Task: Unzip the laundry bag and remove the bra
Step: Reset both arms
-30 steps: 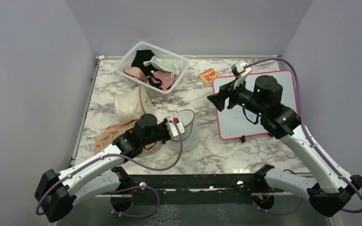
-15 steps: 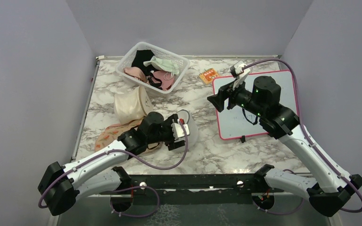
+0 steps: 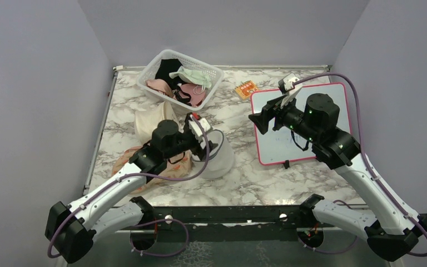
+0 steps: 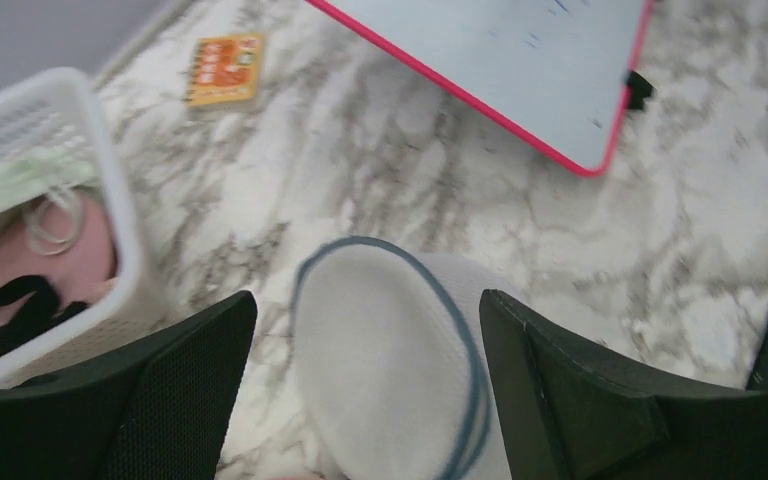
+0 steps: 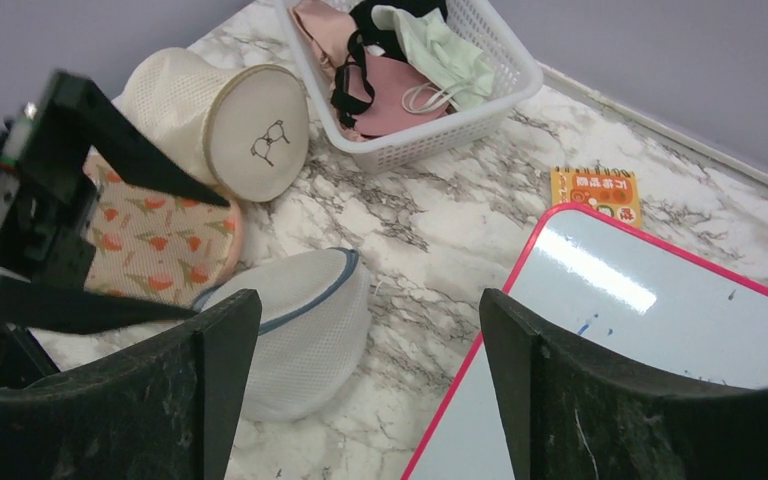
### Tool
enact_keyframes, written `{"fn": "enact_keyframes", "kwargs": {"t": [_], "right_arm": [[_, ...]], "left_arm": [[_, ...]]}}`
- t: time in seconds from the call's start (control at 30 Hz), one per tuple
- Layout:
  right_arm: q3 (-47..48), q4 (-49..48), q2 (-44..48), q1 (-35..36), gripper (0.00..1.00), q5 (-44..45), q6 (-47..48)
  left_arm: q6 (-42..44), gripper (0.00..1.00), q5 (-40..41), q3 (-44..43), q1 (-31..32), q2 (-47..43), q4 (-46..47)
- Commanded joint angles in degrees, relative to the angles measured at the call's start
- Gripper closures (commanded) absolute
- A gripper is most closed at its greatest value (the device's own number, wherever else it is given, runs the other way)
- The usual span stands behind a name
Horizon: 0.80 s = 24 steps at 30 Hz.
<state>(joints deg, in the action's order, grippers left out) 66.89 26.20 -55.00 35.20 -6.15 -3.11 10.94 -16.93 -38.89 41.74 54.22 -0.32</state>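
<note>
Laundry bag [image 3: 218, 157] sits on the marble table [image 3: 239, 181], looks zipped: blue zip line runs unbroken round the lid rim in both wrist views. Zip pull not visible, can't tell which side it's on. Bag seems tipped, with the lid face up and slanted toward its left, so the drum axis leans rather than standing upright. Left gripper [image 3: 200, 139] is right at the bag's upper left, much the nearer hand. In the left wrist view its fingers are spread wide with the lid [image 4: 390, 370] between and below them. They hold nothing and whether they touch the mesh is unclear. Right gripper [image 3: 258, 119] hangs in the air to the bag's right and beyond it, well apart, jaws parted and empty, looking down at the bag [image 5: 300, 330]. Judgement: left arm should take the bag, but first needs the pull, so follow the zip rim round. The right could come in from the bag's right to steady the wall. On room, the bag's right has bare marble up to the red edge of the whiteboard [image 3: 333, 100], good for sliding. The bag's left is crowded, with the peach floral pouch [image 3: 123, 161] just beside it and the cream cylindrical bag [image 3: 150, 125] left and beyond. The basket [image 3: 214, 75] lies beyond the bag with a gap, and an orange card [image 3: 246, 89] lies beyond and to its right. The table's front edge is near on the bag's near side, so avoid dragging that way.
</note>
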Motion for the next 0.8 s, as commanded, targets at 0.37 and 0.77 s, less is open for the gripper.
{"fn": "enact_keyframes", "kwargs": {"t": [0.37,0.77], "right_arm": [[3.8,0.0,4.3,0.3,0.0,7.2,0.2],[7.1,-3.2,8.2,0.3,0.0,6.1,-1.4]], "left_arm": [[-19.6,0.04,27.6,-23.2,-15.9,-7.2,-2.7],[-15.3,0.02,23.3,-26.4,-15.9,-15.6,-5.4]]}}
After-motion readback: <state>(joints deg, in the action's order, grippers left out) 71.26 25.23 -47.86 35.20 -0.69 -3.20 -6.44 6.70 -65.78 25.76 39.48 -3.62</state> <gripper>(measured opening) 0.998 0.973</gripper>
